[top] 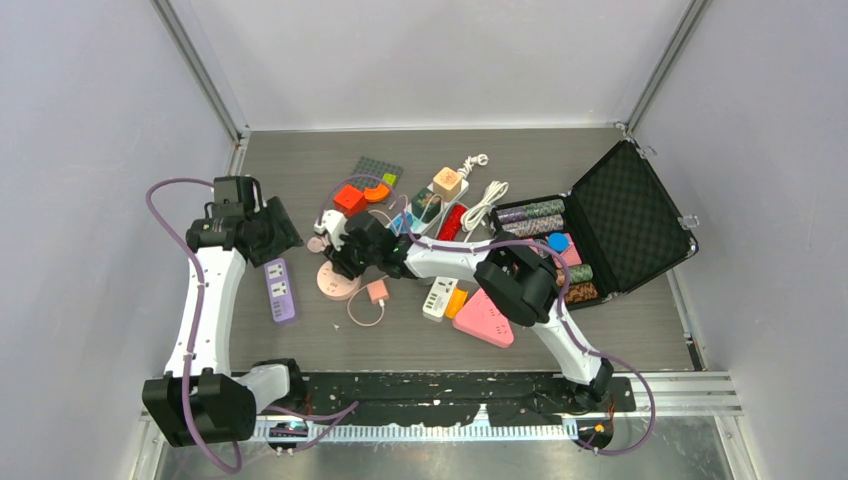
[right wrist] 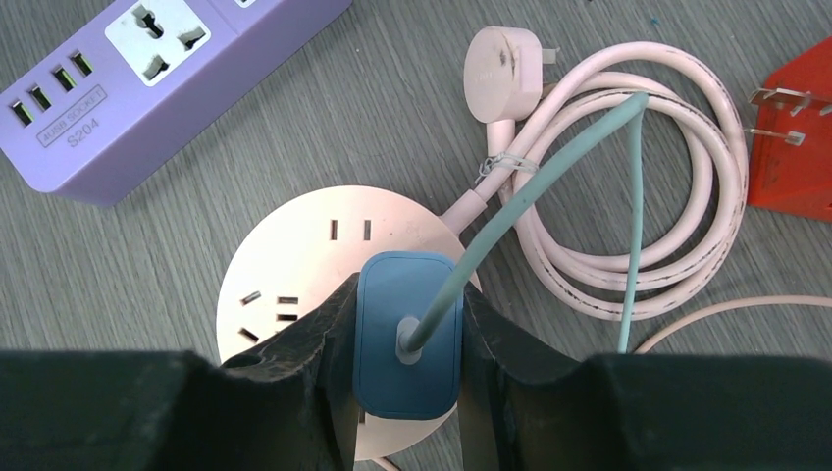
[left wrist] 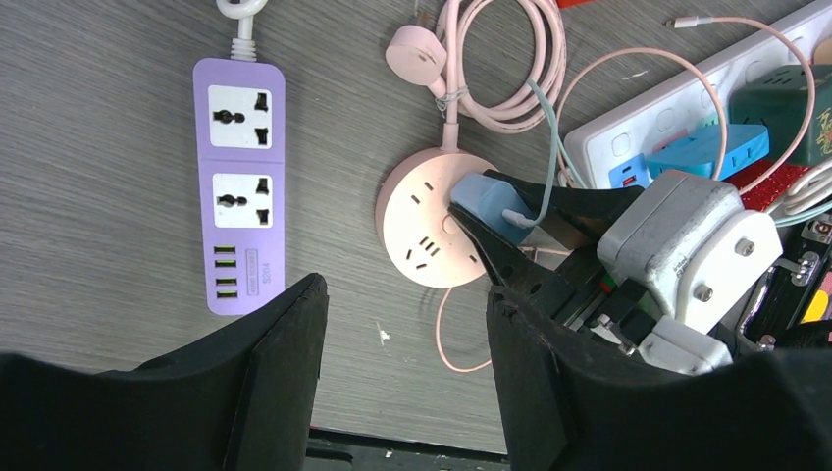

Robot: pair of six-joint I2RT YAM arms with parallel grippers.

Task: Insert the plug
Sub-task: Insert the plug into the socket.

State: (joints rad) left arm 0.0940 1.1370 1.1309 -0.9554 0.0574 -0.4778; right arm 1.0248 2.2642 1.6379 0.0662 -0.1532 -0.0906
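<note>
A blue plug (right wrist: 407,339) with a teal cable (right wrist: 549,167) is pinched between the black fingers of my right gripper (right wrist: 409,291). It sits over the lower right part of a round pink socket (right wrist: 294,245), and its prongs are hidden beneath it. The left wrist view shows the same plug (left wrist: 486,201) at the right edge of the pink socket (left wrist: 422,221). My left gripper (left wrist: 404,294) hovers open over bare table, beside the purple power strip (left wrist: 238,182), holding nothing. From above, the right gripper (top: 345,262) reaches left over the pink socket (top: 335,282).
The pink socket's coiled cord (right wrist: 628,196) and its own plug (right wrist: 502,61) lie just beyond it. A red adapter (right wrist: 790,137) is at the right. A white power strip (top: 440,298), a pink triangular piece (top: 485,320) and an open black case (top: 620,215) fill the right.
</note>
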